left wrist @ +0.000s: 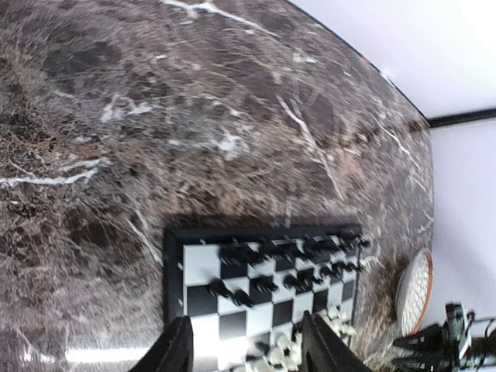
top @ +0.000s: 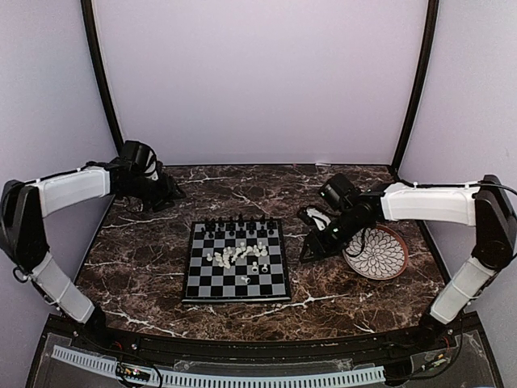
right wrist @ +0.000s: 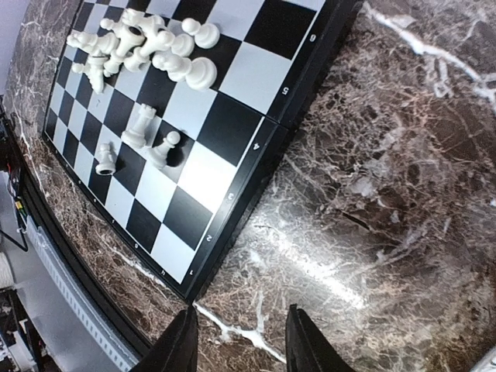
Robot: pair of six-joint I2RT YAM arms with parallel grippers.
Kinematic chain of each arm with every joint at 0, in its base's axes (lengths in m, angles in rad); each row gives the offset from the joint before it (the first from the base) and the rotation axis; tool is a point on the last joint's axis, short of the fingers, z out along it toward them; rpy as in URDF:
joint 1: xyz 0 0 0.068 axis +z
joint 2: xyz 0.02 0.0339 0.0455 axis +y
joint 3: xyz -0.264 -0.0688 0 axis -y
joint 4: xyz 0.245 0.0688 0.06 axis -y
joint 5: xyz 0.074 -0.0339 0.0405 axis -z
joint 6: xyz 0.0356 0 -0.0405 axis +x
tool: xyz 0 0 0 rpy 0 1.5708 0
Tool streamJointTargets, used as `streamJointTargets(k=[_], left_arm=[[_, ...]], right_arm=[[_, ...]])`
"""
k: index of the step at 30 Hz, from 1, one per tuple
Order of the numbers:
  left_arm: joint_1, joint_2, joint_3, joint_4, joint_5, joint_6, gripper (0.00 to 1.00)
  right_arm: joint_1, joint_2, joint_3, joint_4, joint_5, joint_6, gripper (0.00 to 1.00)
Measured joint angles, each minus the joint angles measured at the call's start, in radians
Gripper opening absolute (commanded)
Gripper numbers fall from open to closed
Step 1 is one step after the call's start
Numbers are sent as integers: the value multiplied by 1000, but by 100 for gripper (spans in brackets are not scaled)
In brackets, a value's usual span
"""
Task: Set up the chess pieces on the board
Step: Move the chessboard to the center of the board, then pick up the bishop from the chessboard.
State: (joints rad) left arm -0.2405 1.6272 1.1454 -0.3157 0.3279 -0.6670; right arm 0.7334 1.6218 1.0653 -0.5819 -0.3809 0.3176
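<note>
Right gripper (right wrist: 242, 349), seemingly spread, beside board (right wrist: 225, 128)

Light is bright and even, falling from above. The pale walls (top: 258, 81) behind the board (top: 237, 263) wash out to flat lilac-white. Shadows are soft and short: we note a thin dark band along the board's near edge in the top view.

The marble table (top: 145, 267) shows a pale sheen left of the board in the left wrist view and a bright streak beside the board in the right wrist view.

The left wrist view is smeared, and the black pieces (left wrist: 271, 275) on the board read as soft blobs. The right wrist view is sharp on the white pieces (right wrist: 155, 43). The top view is coarse.
</note>
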Motion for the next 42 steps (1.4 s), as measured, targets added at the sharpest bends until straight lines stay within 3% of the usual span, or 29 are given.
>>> streamJointTargets(k=[7, 15, 24, 30, 42], left_arm=[[-220, -333, -163, -100, -46, 87, 40], [-439, -369, -209, -217, -101, 96, 41], [-454, -389, -230, -217, -146, 44, 48], [-454, -389, -230, -206, -148, 26, 50], [-454, -383, -230, -192, -142, 29, 50]], right_arm=[[32, -23, 43, -65, 101, -76, 35], [163, 131, 176, -88, 192, -122, 39], [211, 303, 337, -137, 332, -134, 42], [212, 325, 406, -161, 413, -195, 45], [212, 368, 413, -148, 375, -275, 41]])
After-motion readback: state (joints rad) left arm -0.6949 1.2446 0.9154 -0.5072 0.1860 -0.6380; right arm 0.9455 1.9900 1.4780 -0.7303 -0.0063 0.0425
